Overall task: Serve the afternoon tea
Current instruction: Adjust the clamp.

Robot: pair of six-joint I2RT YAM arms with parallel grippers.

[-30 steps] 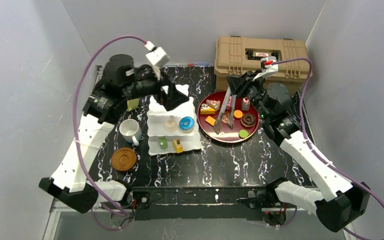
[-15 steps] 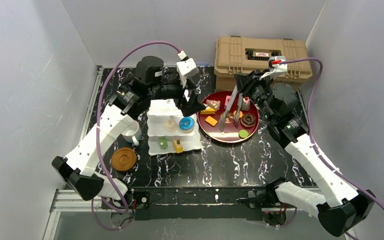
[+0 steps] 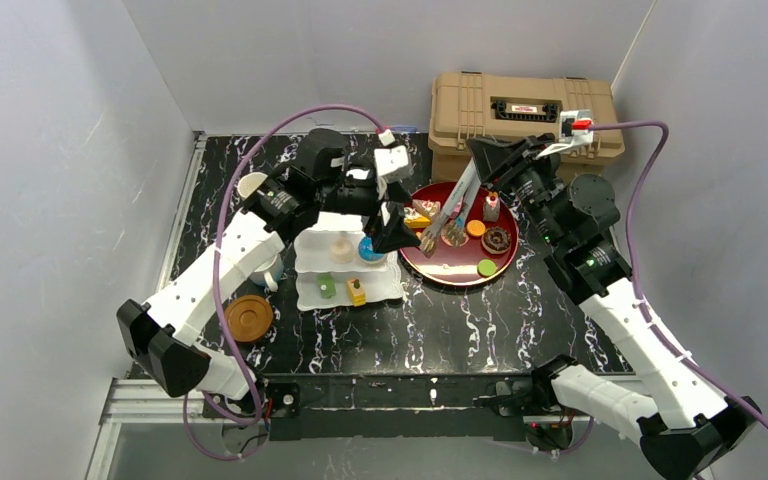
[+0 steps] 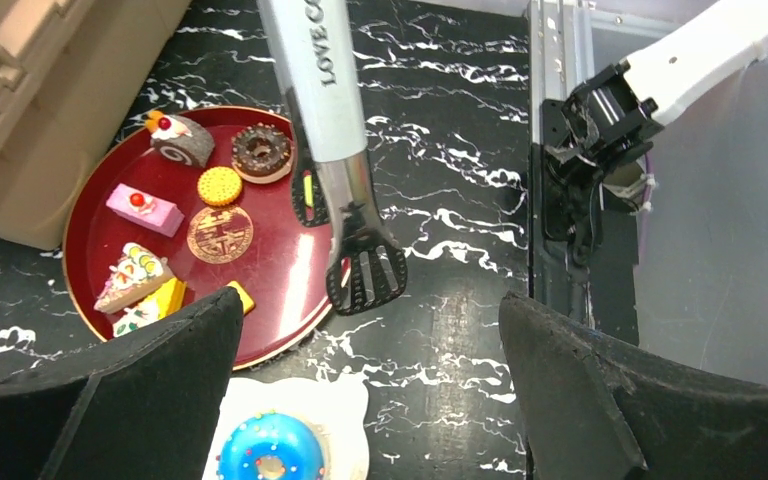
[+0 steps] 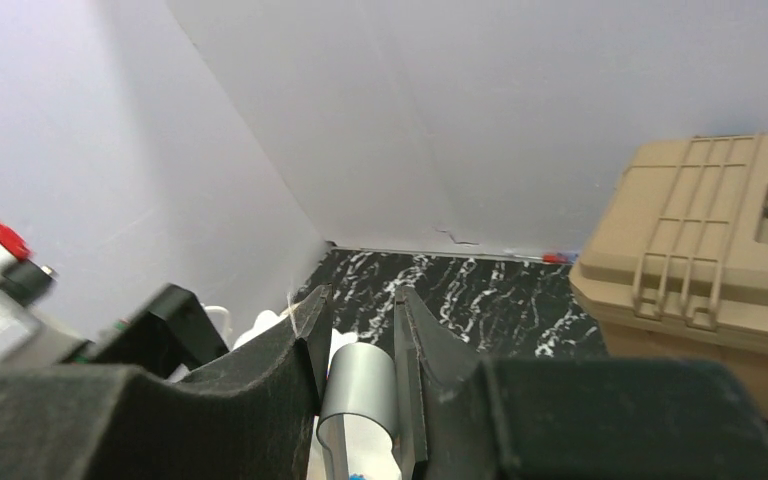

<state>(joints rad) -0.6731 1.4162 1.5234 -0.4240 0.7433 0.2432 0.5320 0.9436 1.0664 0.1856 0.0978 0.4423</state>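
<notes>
Right fingers (image 5: 260, 390) pinched on the flat handle of the grey metal serving tongs (image 4: 325, 90), with the handle square between them. The tongs slant down and away from these fingers. One slotted head sits out over the rim of the round dark red tray (image 4: 270, 275), just beside the left fingers (image 4: 150, 400). Whether the heads touch the tray or hover, can't tell from these views.

Left fingers spread wide, nothing between them, hanging above where the tray meets the white three-tier scalloped cake stand (image 3: 385, 290). Directly under them is the blue iced toy doughnut (image 4: 270, 450) on a stand tier.

Beyond the left fingertips, on the tray:
- chocolate toy doughnut (image 4: 260, 150)
- round yellow toy biscuit (image 4: 220, 185)
- pink toy slab cake (image 4: 142, 208) with a cherry
- brown toy swiss roll (image 4: 180, 140)
- toy cake wedge (image 4: 132, 280)

The lowest stand tier holds a small green toy piece (image 3: 328, 287) and a yellow toy piece (image 3: 357, 292).

Well apart from the left fingers, back toward that arm's base, is the round brown coaster (image 3: 248, 318) on the black marbled surface (image 3: 460, 330). The pale mug (image 3: 252, 184) is on the far side of the left arm. The tan ribbed plastic case (image 3: 520, 110) is just behind the right fingers.
</notes>
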